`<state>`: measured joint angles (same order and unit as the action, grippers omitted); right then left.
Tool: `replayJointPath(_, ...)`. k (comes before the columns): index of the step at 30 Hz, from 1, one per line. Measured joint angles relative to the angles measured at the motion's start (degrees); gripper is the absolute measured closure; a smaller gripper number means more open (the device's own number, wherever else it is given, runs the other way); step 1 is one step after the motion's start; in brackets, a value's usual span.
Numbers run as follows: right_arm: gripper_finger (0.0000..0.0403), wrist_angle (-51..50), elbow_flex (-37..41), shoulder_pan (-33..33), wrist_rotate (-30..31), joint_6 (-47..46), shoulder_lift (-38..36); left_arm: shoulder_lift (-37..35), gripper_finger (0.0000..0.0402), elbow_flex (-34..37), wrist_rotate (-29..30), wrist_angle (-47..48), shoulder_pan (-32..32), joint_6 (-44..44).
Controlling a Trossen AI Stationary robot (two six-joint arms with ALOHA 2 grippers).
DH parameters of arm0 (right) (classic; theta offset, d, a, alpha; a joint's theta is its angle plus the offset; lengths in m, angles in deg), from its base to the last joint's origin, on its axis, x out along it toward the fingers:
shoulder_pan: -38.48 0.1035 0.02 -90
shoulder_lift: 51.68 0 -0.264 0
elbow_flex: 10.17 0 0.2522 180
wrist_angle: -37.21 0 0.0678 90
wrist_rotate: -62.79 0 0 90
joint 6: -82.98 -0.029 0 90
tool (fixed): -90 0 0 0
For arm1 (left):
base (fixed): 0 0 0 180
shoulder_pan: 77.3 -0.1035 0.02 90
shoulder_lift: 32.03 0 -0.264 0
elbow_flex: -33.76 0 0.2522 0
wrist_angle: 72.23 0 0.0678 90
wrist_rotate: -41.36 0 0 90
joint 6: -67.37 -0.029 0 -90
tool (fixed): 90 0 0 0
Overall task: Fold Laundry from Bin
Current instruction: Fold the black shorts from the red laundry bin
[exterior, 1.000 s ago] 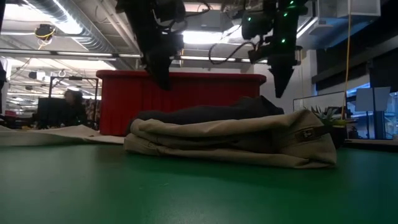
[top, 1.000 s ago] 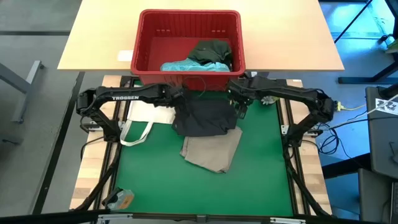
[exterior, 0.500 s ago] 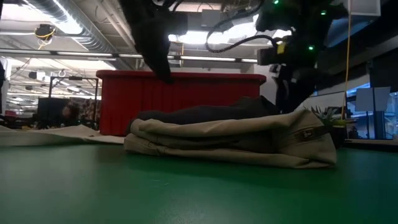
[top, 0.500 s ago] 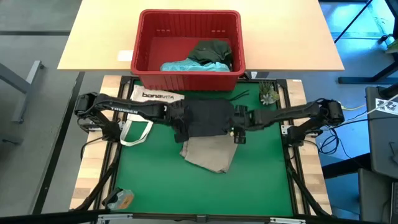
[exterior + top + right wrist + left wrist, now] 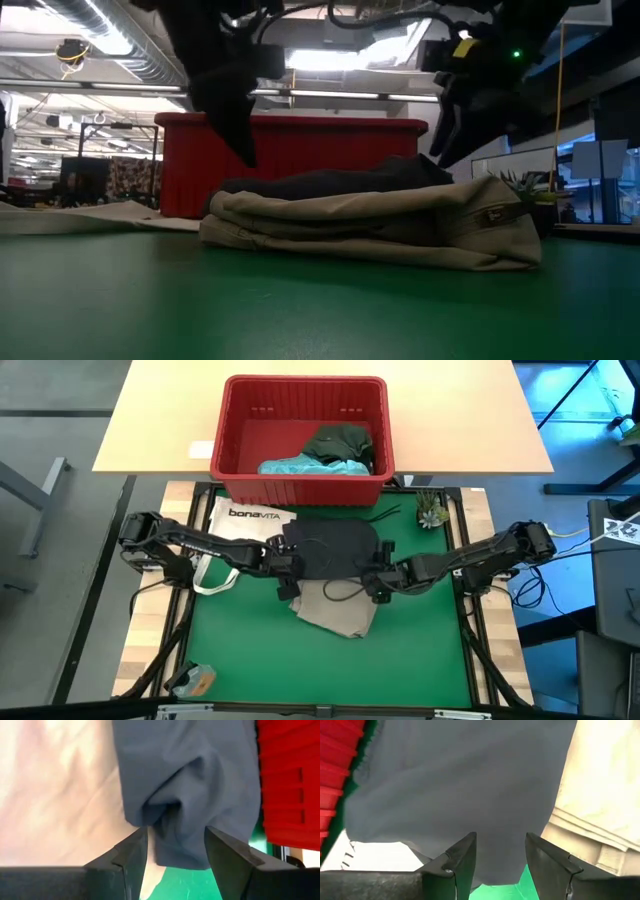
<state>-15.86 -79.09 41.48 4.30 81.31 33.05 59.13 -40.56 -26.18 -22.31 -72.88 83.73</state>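
As you scan from left to right across the high view, you meet the white tote point(image 5: 238, 532) first, lying flat at the mat's point(image 5: 420, 650) left edge. Next comes the left gripper point(image 5: 286, 573), low at the left edge of the dark grey garment point(image 5: 335, 547). Its jaws stand apart with nothing between them; in the left wrist view the fingers point(image 5: 461, 861) frame grey cloth point(image 5: 470, 785) lying just ahead, not yet pinched.

That grey garment sits mid-mat, partly on top of the folded khaki garment point(image 5: 340, 608), which pokes out toward you. Its drawstrings point(image 5: 380, 515) trail toward the bin point(image 5: 228, 430). The grey piece's long axis runs left to right, spanning the gap between the two grippers.

Farther right, the right gripper point(image 5: 374, 585) sits at the grey garment's near right corner, also parted and empty. In the right wrist view a bunched grey fold point(image 5: 175, 810) lies directly ahead of its fingers point(image 5: 131, 855).

Each arm looks about equally close to its own side of the cloth, so you would likely pinch both near corners together.

Behind it all, the bin holds the turquoise point(image 5: 300, 463) and dark green point(image 5: 340, 442) garments.
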Motion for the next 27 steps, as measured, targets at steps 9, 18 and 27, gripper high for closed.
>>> replayJointPath(9,0.0207,0.98,0.53,-0.49,0.52,-3.89,2.32,0.15,0.0239,6.26,0.00,-11.79,0.66,-0.42)
replayJointPath(18,0.0235,3.00,1.42,-0.47,2.91,-3.45,4.37,0.15,0.0241,9.62,-0.22,-14.24,0.66,-0.31)
replayJointPath(27,0.0392,2.09,1.42,-0.41,3.53,0.18,4.37,0.15,0.0284,9.66,0.81,-14.18,0.31,-0.23)
